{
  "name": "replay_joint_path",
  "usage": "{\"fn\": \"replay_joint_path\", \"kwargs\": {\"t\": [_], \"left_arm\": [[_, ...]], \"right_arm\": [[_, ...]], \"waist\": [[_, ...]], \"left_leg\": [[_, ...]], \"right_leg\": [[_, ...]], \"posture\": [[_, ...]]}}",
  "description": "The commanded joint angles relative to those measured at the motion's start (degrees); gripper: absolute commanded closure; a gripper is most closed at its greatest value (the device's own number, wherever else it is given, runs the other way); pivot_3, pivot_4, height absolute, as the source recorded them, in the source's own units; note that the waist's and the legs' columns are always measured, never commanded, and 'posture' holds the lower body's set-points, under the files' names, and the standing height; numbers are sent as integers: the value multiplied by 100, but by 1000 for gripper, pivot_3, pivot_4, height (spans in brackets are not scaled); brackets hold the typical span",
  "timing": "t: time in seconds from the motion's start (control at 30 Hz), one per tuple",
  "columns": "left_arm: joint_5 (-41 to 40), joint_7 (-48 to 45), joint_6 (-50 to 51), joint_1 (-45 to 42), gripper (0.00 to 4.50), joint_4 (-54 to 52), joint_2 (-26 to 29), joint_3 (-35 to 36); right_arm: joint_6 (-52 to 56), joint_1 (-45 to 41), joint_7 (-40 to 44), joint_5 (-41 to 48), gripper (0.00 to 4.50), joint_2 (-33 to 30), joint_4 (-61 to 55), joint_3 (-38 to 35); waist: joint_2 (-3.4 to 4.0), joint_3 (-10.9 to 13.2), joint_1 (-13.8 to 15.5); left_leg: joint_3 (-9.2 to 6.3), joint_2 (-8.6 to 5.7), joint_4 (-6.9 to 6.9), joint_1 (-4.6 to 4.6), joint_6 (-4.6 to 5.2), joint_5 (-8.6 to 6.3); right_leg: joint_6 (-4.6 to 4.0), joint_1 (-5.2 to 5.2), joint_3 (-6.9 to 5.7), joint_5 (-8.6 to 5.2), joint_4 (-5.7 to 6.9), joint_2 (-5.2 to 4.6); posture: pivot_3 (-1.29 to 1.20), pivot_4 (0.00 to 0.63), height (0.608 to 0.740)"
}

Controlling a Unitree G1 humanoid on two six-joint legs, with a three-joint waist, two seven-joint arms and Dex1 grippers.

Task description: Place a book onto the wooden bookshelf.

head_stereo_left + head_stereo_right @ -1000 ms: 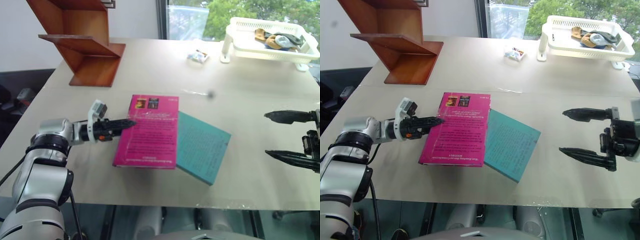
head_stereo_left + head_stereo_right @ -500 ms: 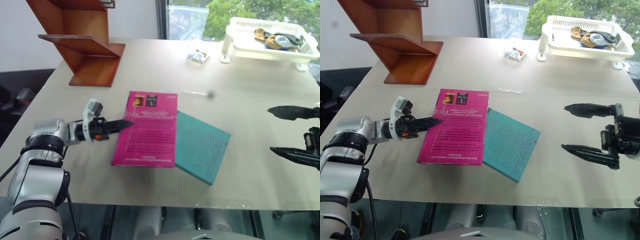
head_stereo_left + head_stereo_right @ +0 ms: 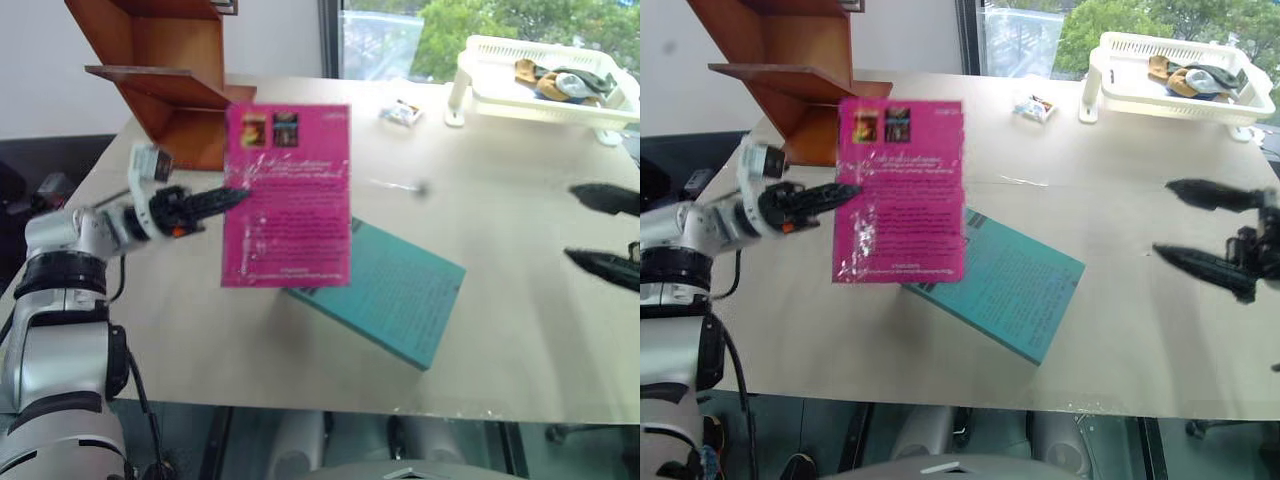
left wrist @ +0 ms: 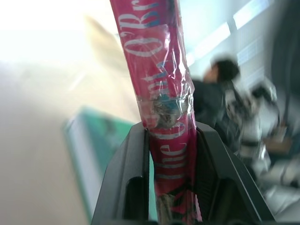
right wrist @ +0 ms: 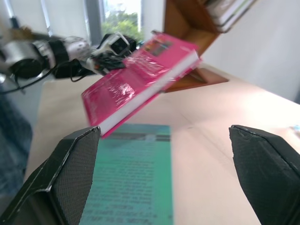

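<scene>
Left eye view: the left gripper [image 3: 236, 193] clamps the book [image 3: 288, 196] at centre left, clear of the table [image 3: 500, 330], beside the wooden bookshelf [image 3: 165, 75] at upper left. Right wrist view: the right gripper [image 5: 164, 157] stands wide, empty.

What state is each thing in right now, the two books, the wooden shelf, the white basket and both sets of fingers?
Glossy magenta-pink paperback book: lifted off the table, gripped at its spine edge.
Teal-green book: flat on the table.
Reddish-brown wooden zigzag bookshelf: upright on the table; the pink book is not on it.
White plastic basket rack: holds small items.
Left gripper: fingers shut on the pink book.
Right gripper: fingers open, empty.
</scene>
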Motion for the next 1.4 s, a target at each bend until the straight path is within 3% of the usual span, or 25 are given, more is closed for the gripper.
{"fn": "replay_joint_path", "kwargs": {"t": [0.03,0.1,0.23,0.5,0.73,1.07,1.4], "left_arm": [[109,787,-674,-245,3746,-1393,-181,351],[603,1190,-1575,-276,3746,-1973,-276,298],[1380,1571,-2444,-553,3746,-2447,-113,42],[3672,2250,-5019,-1364,3746,-1473,708,-611],[3975,2429,-5633,-1912,3746,-1173,751,-569],[4816,2538,-6889,-2180,3746,-447,1254,-797],[5890,2831,-7732,-3004,3746,1075,1789,-1267]], "right_arm": [[153,-220,57,266,0,-83,368,-293],[246,-295,145,356,0,-116,540,-334],[609,-632,315,775,0,-239,1042,-521],[1168,-1391,1037,968,0,-601,1935,-308],[1279,-1951,1249,938,0,-484,2487,-242],[1620,-2156,1487,936,0,-515,2828,-164],[1551,-2078,1444,729,0,-437,2765,-81]], "waist": [[0,0,-18],[1,1,-43],[10,4,-62],[21,12,-42],[22,13,-26],[26,15,-46],[28,19,-53]], "left_leg": [[0,0,1,-1,0,0],[1,0,2,-1,0,0],[11,4,2,0,0,0],[24,5,-1,15,1,-1],[28,3,0,4,9,-6],[33,5,0,4,10,-6],[31,4,1,1,11,-7]], "right_leg": [[0,0,1,0,0,1],[0,-1,4,0,0,4],[0,-3,15,0,0,19],[1,1,30,0,0,30],[2,-8,31,0,-4,25],[2,-12,35,0,-1,28],[3,-15,32,0,-2,28]], "posture": [[0,150,740],[0,150,740],[0,150,740],[0,150,740],[0,150,740],[0,150,740],[0,150,740]]}}
